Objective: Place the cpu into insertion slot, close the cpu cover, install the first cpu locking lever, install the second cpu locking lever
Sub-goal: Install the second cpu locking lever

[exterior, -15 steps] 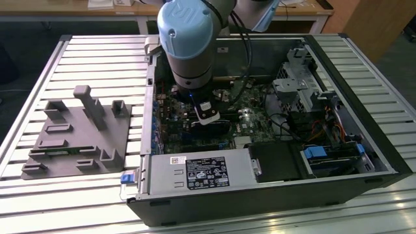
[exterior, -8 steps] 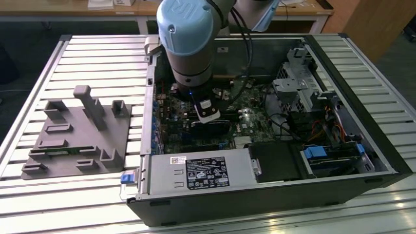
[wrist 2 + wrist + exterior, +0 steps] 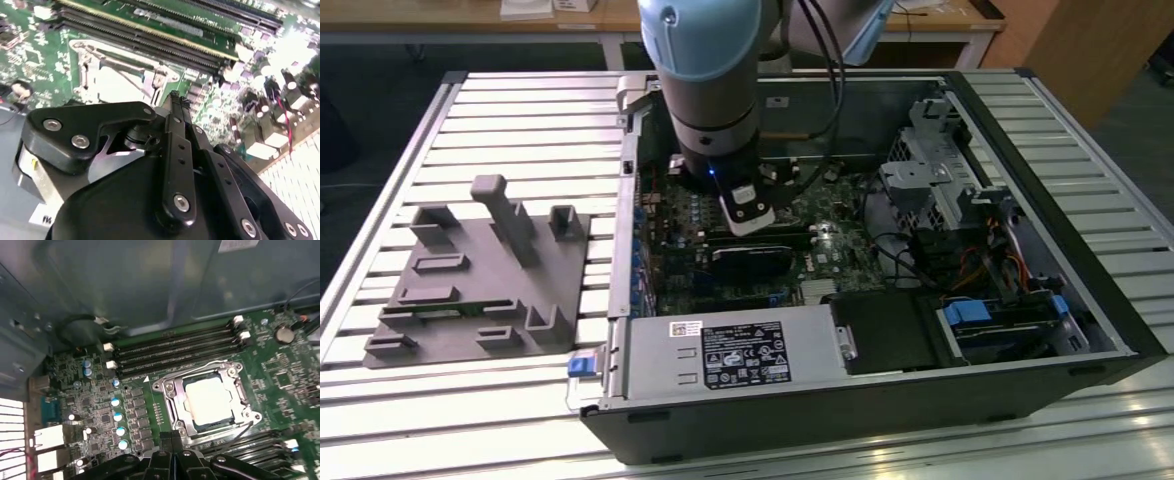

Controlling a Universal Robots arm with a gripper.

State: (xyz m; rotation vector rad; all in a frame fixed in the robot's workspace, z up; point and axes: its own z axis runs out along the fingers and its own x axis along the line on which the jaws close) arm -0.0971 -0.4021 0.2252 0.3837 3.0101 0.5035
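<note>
1. Gripper (image 3: 172,442): fingers pressed together, holding nothing, poised over the board (image 3: 280,390) just beside the slot.
2. Cpu (image 3: 209,399): seated flat in the slot (image 3: 172,412).
3. Cover (image 3: 235,371): apparently down around the cpu.
4. Lever (image 3: 235,432): thin wire along the slot edge nearest the fingertips, probably unlatched.

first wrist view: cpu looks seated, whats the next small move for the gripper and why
Probably ease the gripper down toward the thin lever along the cpu cover's near edge. The cpu already sits in the insertion slot, the cover lies flat around it, and the shut gripper hovers just beside that edge. Whether that lever is latched cannot be told.
</note>
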